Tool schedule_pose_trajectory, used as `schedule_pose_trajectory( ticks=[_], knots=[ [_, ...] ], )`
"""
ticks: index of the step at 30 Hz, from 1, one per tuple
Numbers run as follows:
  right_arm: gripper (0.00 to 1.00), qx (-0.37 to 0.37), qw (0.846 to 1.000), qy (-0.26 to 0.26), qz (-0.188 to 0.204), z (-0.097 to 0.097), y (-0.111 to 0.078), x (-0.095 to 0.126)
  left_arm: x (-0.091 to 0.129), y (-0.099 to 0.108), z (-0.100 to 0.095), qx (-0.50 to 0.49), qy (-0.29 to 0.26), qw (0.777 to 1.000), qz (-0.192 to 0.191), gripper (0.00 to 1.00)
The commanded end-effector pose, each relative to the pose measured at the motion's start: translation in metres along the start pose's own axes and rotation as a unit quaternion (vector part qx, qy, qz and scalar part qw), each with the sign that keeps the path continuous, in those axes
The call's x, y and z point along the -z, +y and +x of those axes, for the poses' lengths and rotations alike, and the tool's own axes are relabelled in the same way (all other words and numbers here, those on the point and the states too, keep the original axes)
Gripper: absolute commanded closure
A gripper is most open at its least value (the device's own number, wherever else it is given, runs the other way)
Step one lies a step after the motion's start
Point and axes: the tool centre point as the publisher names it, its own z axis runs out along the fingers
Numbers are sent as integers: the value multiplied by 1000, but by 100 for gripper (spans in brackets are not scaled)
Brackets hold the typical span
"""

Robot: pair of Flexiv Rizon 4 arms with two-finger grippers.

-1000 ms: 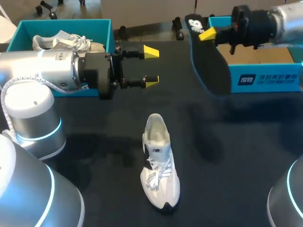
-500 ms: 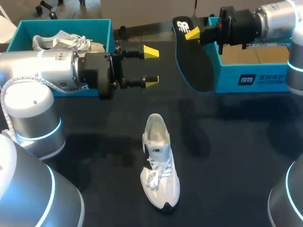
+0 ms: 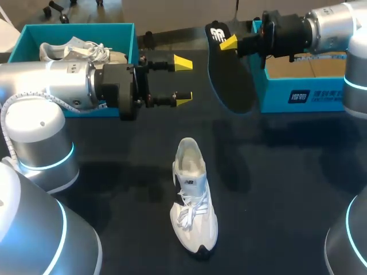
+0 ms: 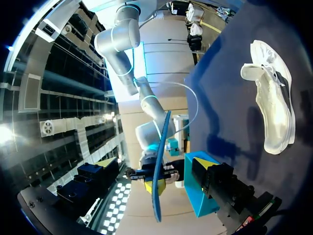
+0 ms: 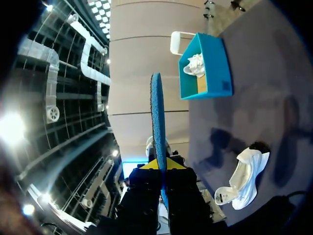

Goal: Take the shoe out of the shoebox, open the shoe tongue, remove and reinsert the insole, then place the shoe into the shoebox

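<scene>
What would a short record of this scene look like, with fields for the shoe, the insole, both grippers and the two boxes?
shoe: white, laces up, on the table, touched by neither gripper
insole: dark with a blue edge, hanging in the air in front of the right shoebox
right gripper: fingers shut on the insole's upper end
left gripper: fingers open, empty, above the table
left shoebox: teal, holds a second white shoe
right shoebox: teal, no shoe visible inside

Table [image 3: 287,183] lies open around the shoe [image 3: 194,200]; left shoebox [image 3: 131,43], right shoebox [image 3: 321,97] and hanging insole [image 3: 229,80] crowd the far side.
</scene>
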Motion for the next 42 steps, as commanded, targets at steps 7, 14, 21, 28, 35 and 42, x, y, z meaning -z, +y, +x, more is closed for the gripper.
schedule_pose_trajectory(
  ticks=[7, 14, 21, 28, 35, 42],
  knots=[
    [100, -5, 1000, 13, -26, -11, 14, -31, -8, 3, 1, -7, -3, 1000, -12, 0],
    [100, -5, 999, 13, -35, -12, 13, -38, -14, 9, 7, -11, 0, 1000, -22, 0],
    [100, -8, 999, 14, -34, -15, 10, -41, -24, 20, 14, -11, 1, 999, -33, 0],
    [100, -11, 999, 17, -37, -17, 6, -42, -30, 24, 17, -14, 3, 999, -36, 6],
    [100, -12, 999, 16, -40, -19, 4, -41, -29, 27, 15, -17, 1, 999, -36, 45],
    [100, -13, 999, 15, -42, -19, 1, -41, -29, 29, 19, -17, 9, 999, -38, 53]
  ],
)
